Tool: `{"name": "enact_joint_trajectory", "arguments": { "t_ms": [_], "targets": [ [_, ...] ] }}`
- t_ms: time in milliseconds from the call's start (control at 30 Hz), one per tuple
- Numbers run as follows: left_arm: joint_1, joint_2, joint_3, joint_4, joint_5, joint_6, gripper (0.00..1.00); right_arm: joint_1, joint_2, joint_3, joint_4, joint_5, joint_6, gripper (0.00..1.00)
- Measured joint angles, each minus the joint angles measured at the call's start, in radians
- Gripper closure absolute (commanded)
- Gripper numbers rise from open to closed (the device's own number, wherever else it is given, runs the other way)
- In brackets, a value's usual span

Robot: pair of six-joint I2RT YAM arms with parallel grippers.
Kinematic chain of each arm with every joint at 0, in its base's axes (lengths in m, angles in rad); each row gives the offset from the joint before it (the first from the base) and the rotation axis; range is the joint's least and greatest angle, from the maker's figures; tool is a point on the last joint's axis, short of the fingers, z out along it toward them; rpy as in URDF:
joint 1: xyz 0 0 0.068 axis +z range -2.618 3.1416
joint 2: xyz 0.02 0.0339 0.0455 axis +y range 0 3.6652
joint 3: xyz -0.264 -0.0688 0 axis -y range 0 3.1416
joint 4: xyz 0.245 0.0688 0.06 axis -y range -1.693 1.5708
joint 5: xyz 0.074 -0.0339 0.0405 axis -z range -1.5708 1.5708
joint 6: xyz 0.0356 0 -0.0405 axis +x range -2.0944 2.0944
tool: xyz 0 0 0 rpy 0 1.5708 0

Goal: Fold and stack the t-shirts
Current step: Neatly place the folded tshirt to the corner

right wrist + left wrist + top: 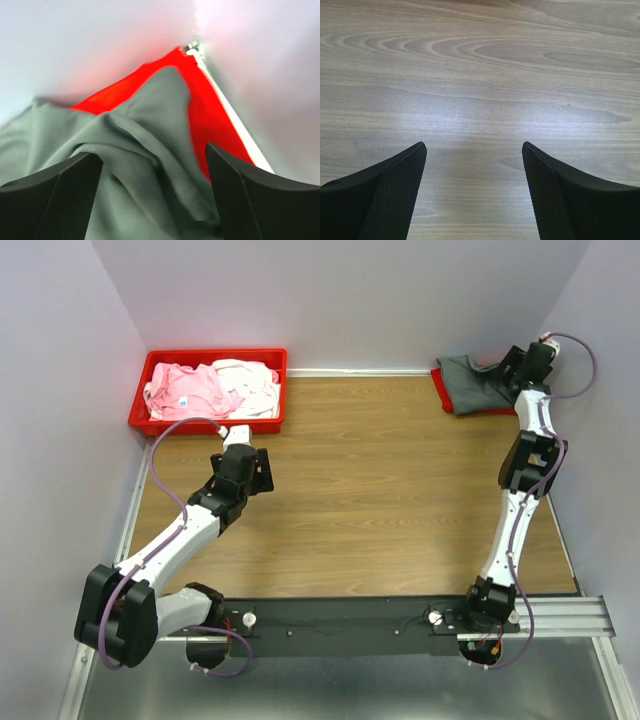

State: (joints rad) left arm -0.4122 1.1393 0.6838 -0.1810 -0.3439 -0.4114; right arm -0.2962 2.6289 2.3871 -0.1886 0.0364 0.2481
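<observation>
hovering at the far right corner of the table [380, 500], the right gripper [153, 150] has its jaws spread wide. the dark grey t-shirt [135, 145] lies rumpled between and below them, and as far as the wrist view shows, neither finger pinches the cloth. under the grey one lies a bright red t-shirt [200, 115], its edge peeking out on the side by the wall [260, 60]. from above, the pair sits as a small heap right in that corner.

the left gripper [474, 146] is well apart from all this, on the left half of the table. its jaws are wide apart too, with only bare wood grain beneath them (nothing between the fingers).

just beyond it, at the far left corner, stands a red plastic bin [140, 418]. it holds a pale pink t-shirt [185, 388] and a white t-shirt [252, 380], crumpled side by side and touching.
</observation>
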Motion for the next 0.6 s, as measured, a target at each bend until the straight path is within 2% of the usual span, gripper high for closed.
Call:
{"name": "enact_joint_trajectory", "arguments": {
  "t_ms": [200, 367, 467, 600],
  "targets": [
    [-0.002, 0.002, 0.000, 0.000, -0.002, 0.000, 0.15, -0.074, 0.031, 0.000, 0.009, -0.037, 0.134, 0.18],
    [-0.002, 0.010, 0.000, 0.000, -0.002, 0.000, 0.15, -0.079, 0.039, 0.000, 0.017, -0.100, 0.230, 0.22],
    [-0.003, 0.013, 0.000, 0.000, -0.002, 0.000, 0.15, -0.088, 0.039, 0.000, 0.025, -0.156, 0.249, 0.25],
    [-0.003, 0.013, 0.000, 0.000, -0.002, 0.000, 0.15, -0.094, 0.028, -0.023, 0.042, -0.237, 0.248, 0.25]
  ]
}}
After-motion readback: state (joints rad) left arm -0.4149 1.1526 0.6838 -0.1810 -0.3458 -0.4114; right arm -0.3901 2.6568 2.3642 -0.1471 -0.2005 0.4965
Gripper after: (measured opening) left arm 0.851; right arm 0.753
